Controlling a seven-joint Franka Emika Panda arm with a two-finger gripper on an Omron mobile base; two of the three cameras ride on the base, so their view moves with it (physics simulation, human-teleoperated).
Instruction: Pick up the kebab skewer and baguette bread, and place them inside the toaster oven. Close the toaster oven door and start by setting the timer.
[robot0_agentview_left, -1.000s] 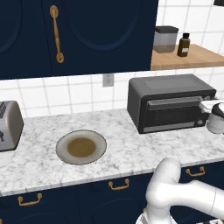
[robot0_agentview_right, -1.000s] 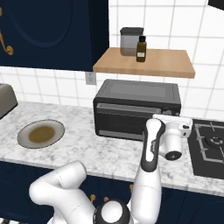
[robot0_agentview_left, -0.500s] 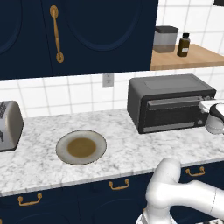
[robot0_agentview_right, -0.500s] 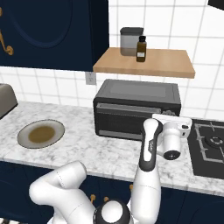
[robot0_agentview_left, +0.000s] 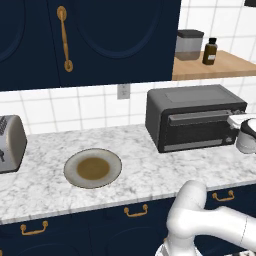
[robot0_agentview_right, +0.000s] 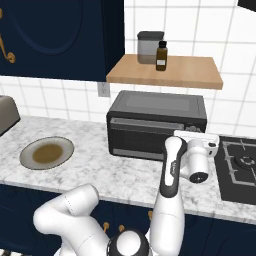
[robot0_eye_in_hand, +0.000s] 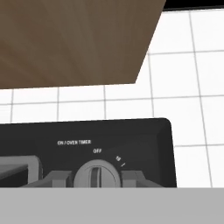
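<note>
The toaster oven stands on the marble counter with its toaster oven door shut. My gripper is pressed against the oven's right front, at the knob column. In the hand view the round timer knob, marked "ON / OVEN TIMER" and pointing near OFF, sits between my two fingers, which close on its sides. The kebab skewer and the baguette bread are out of view.
An empty round plate lies left of the oven, with a silver toaster further left. A wooden shelf with a canister and a bottle hangs above the oven. The stove top is to the right.
The fingers have closed in on the timer knob. The hand has stayed at the oven's right front and nothing else has moved.
</note>
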